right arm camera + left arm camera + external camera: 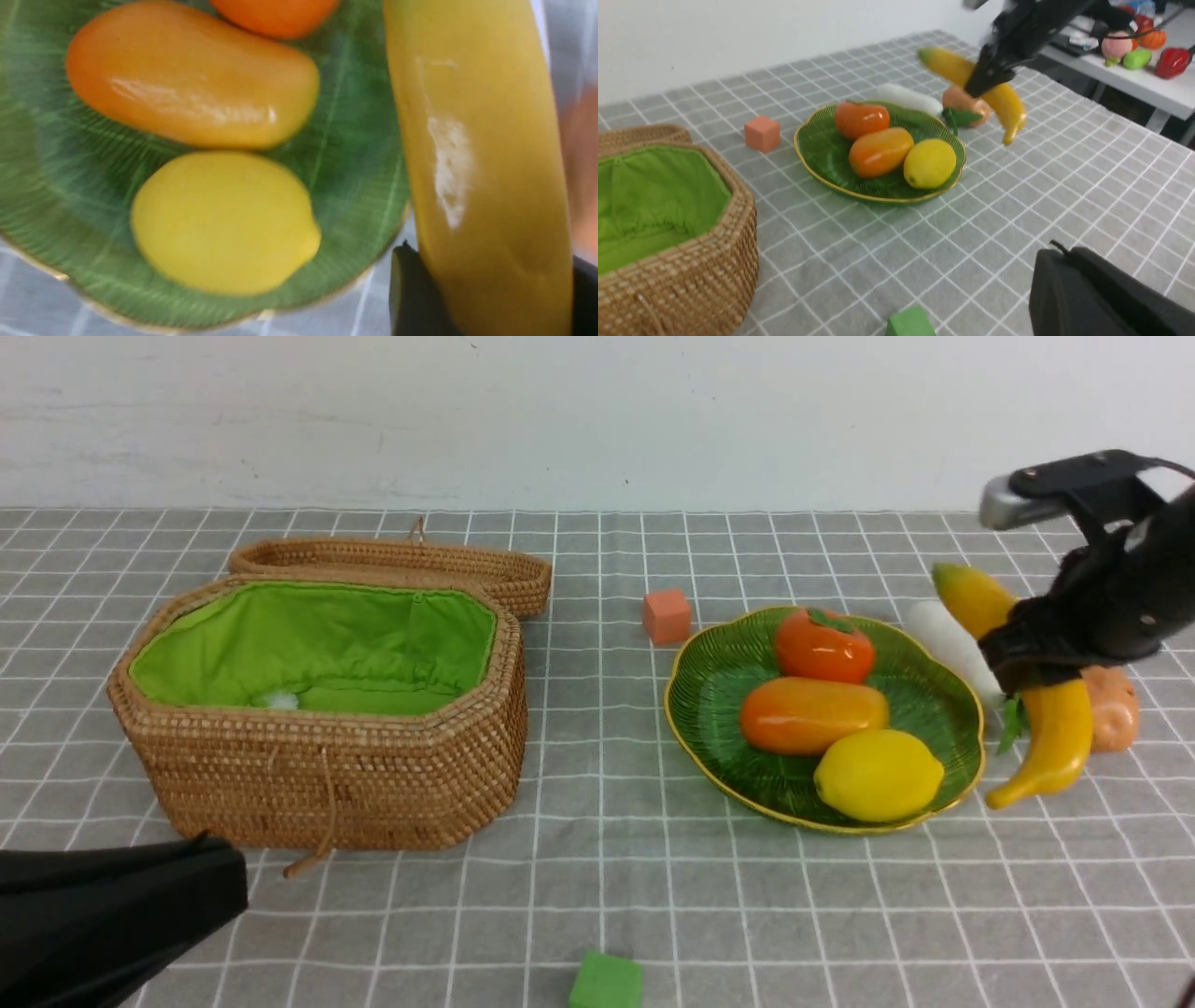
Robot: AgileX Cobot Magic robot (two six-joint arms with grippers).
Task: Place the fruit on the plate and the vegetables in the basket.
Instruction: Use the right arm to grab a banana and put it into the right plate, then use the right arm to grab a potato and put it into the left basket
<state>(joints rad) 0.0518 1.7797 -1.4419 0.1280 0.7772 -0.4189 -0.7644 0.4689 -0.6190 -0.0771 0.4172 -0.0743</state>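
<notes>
My right gripper [1032,674] is shut on the yellow banana [1050,723] and holds it above the cloth just right of the green plate [719,672]; the banana fills the right part of the right wrist view [486,154]. On the plate lie the persimmon [823,647], the mango [810,713] and the lemon [878,775]. The white radish [950,644] and the tan potato [1111,707] lie behind the banana. The open wicker basket [327,775] stands at the left; something white shows low inside it. The eggplant is hidden. My left gripper [1057,261] is shut and empty, high at the front left.
An orange cube [667,616] sits behind the plate, and a green cube [606,982] at the front edge. The basket lid [401,565] lies open behind the basket. In the left wrist view a side table [1125,77] with other toys stands beyond the cloth.
</notes>
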